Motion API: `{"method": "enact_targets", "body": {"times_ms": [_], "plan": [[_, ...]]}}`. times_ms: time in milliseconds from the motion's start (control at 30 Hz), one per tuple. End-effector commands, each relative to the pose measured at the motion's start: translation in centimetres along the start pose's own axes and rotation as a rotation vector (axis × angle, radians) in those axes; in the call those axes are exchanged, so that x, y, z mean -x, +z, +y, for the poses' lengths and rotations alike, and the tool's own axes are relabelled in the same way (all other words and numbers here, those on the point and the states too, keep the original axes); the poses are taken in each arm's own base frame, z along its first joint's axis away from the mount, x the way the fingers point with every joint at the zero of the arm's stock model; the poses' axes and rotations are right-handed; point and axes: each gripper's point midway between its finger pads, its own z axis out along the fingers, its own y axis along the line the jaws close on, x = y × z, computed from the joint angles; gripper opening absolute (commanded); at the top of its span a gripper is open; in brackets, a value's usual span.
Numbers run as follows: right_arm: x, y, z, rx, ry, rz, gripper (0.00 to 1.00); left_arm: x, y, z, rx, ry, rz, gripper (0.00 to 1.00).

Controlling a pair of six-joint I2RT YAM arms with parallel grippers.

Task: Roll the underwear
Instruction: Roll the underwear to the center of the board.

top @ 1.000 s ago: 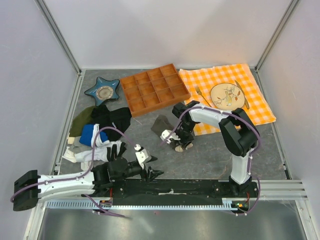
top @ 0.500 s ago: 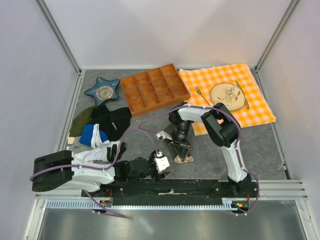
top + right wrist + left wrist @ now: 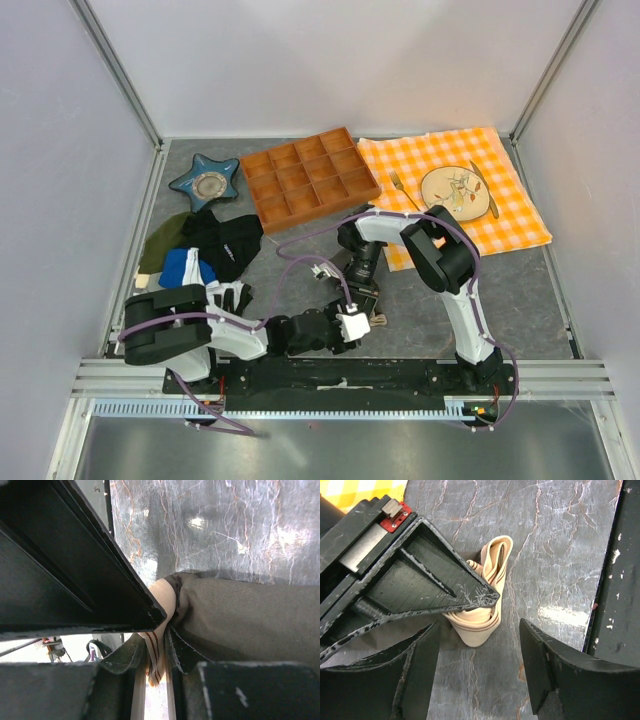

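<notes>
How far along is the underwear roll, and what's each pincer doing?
Done: the right pincer is shut on the underwear, its beige waistband bunched in loops on the table. In hand: the left pincer is open, straddling that waistband but not gripping. Left: no tidy roll shows yet, so the rolling itself appears still to do.

A wooden tray (image 3: 318, 210) of small square compartments lies at the far middle of the grey marbled table (image 3: 560, 300). Left of it sits a blue star-shaped dish (image 3: 188, 183). To its right an orange checked cloth (image 3: 510, 215) carries a plate (image 3: 430, 185) and a fork (image 3: 403, 189). Along the left edge lies a heap of clothes: a black garment (image 3: 225, 240), a blue piece (image 3: 185, 268) and a green piece (image 3: 160, 245).
</notes>
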Motion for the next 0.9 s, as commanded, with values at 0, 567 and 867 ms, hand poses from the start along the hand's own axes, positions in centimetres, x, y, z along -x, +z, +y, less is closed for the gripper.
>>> {"method": "enact_targets", "body": {"times_ms": [0,567,867], "plan": [[0.9,1.2,-3.7,-0.077,-0.103,-0.016,0.23,2.5,1.4,0.8,0.045,0.034,-0.073,0.67],[1.9,-2.4,-1.9,-0.103,-0.153,-0.125,0.58,-0.6,1.0,0.2,-0.031,-0.165,0.014,0.02],[2.1,-9.8,-1.2,-0.226,-0.225,-0.269,0.58,-1.1,0.1,0.6,-0.167,-0.405,0.018,0.02]]}}
